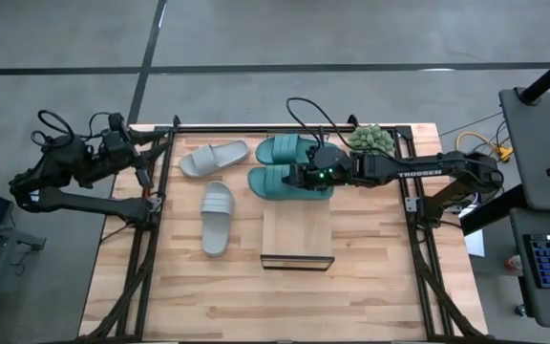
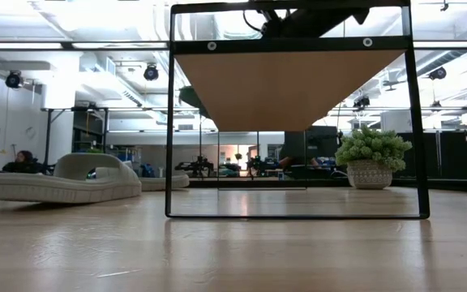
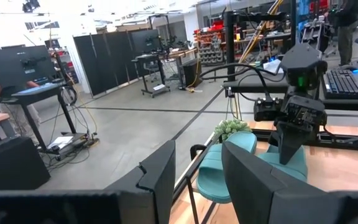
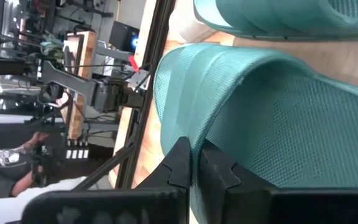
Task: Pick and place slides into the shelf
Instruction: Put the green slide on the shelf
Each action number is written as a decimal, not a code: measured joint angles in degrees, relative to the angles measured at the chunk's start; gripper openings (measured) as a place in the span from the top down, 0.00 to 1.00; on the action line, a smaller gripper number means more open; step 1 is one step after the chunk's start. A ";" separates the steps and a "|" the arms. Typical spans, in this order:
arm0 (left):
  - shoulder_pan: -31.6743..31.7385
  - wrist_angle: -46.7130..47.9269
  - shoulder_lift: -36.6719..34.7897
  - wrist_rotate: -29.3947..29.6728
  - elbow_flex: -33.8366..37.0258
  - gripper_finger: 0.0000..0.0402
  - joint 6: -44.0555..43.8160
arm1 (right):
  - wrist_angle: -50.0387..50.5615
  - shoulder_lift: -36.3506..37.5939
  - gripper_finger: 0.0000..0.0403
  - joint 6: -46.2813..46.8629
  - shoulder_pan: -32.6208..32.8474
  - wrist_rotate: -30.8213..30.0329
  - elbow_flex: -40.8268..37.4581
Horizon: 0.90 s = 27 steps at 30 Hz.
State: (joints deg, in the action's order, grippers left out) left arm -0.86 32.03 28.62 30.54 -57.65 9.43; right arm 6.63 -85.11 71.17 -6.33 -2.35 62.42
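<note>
Two dark teal slides lie side by side at the table's far middle, one farther (image 1: 289,148) and one nearer (image 1: 280,182). My right gripper (image 1: 299,178) reaches in from the right and is shut on the nearer one. Two light grey slides rest on their soles to the left, one far (image 1: 213,158) and one nearer (image 1: 216,218). The shelf (image 1: 297,234) stands near the table's middle, reaching back beneath the teal pair. My left gripper (image 1: 146,161) waits open at the far-left corner. My right gripper (image 4: 194,165) pinches the edge of the nearer teal slide's wide strap (image 4: 194,134) between its two fingers. The fingers come from the table's right, slanting down. Whether the slide's sole is resting on the shelf, I cannot tell.
A potted green plant (image 1: 370,139) stands at the far edge, right of the teal slides and close to my right arm. Dark frame rails run along the table's left (image 1: 151,220) and right (image 1: 413,220) sides. Bare wood lies toward the near edge (image 1: 275,306).
</note>
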 joint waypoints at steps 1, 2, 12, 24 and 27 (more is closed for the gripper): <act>0.00 0.02 -0.06 0.10 0.00 0.71 0.00 | 0.10 -0.01 0.98 -0.34 -0.18 0.01 0.21; -0.01 0.01 -0.07 0.15 0.00 0.71 0.00 | 0.45 -0.01 0.98 -0.86 -0.41 0.07 0.49; 0.00 0.02 -0.41 0.39 0.00 0.71 0.00 | 3.94 -0.01 0.98 -3.25 -2.13 2.24 1.88; -0.02 0.32 -0.68 0.94 0.00 0.71 0.00 | 6.99 1.29 0.98 -3.62 -2.25 2.32 1.88; -0.02 0.31 -0.96 1.42 0.00 0.71 0.00 | 7.57 1.95 0.98 -4.17 -2.36 2.32 1.82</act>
State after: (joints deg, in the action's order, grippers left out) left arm -0.89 32.34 27.66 31.96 -57.65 9.43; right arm 14.20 -83.16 67.00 -8.68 -0.03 64.23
